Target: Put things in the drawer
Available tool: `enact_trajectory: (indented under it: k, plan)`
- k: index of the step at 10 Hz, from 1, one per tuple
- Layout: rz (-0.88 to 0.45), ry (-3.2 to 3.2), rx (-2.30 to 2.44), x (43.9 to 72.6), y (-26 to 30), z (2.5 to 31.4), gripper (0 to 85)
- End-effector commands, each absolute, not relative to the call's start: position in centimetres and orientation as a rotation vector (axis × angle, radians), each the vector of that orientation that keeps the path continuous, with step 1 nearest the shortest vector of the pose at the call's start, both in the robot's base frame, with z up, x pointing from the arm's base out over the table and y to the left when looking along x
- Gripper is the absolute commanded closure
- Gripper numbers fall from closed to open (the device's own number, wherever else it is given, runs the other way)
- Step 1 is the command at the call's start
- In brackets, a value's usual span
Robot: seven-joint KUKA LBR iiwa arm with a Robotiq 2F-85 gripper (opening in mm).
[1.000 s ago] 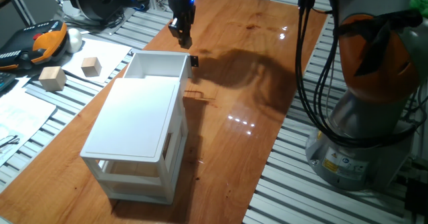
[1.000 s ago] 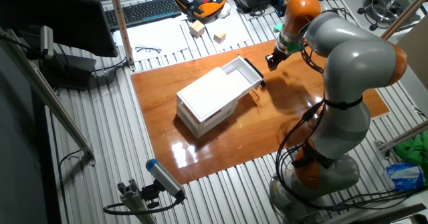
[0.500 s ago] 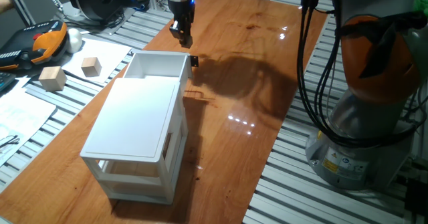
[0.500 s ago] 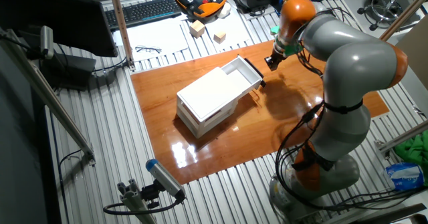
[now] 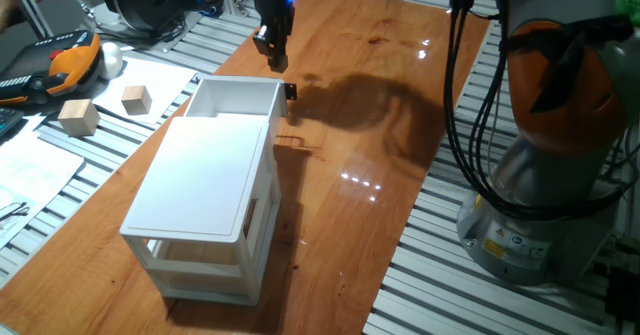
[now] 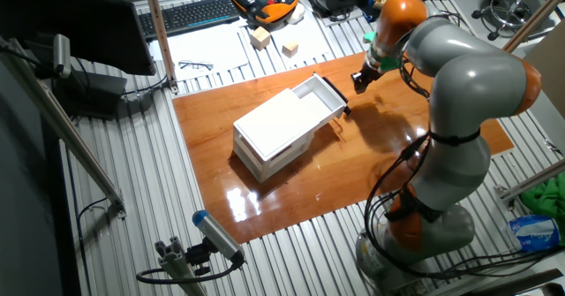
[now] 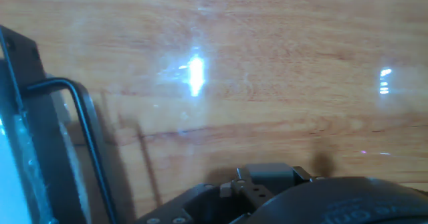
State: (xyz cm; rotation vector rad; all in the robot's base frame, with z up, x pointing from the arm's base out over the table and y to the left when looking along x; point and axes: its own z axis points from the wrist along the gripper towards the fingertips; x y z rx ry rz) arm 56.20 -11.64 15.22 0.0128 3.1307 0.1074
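The drawer (image 5: 236, 98) is the white top tray of the cabinet (image 5: 205, 190). It stands pulled out, and its black knob (image 5: 291, 91) faces the far side. Its inside looks bare white. My gripper (image 5: 272, 55) hangs just beyond the knob, above the wooden table, with its dark fingers close together. The other fixed view shows the gripper (image 6: 360, 79) to the right of the drawer (image 6: 316, 95). In the hand view the drawer's front (image 7: 27, 110) fills the left edge and only table wood lies ahead. The tiny cube is not in view.
Two larger pale wooden blocks (image 5: 78, 117) (image 5: 137, 99) lie on paper to the left of the table. An orange and black handset (image 5: 62, 60) and cables sit at the back left. The arm's base (image 5: 540, 205) stands at the right.
The gripper stayed in almost the same spot. The drawer and the blocks have not moved.
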Motion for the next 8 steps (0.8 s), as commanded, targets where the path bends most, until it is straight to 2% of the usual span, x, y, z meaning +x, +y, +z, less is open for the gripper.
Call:
enact_trajectory:
  k: [1,4,6,8]
  plan:
    - [0.077,3.181,0.044,56.1,-11.2,15.5,85.0]
    - [0.07,3.171,0.017,56.3,-10.9,17.3,85.0]
    - [0.048,3.163,0.018,55.3,-9.5,20.4,85.0]
    - [0.13,3.153,0.044,53.9,-9.3,22.5,85.0]
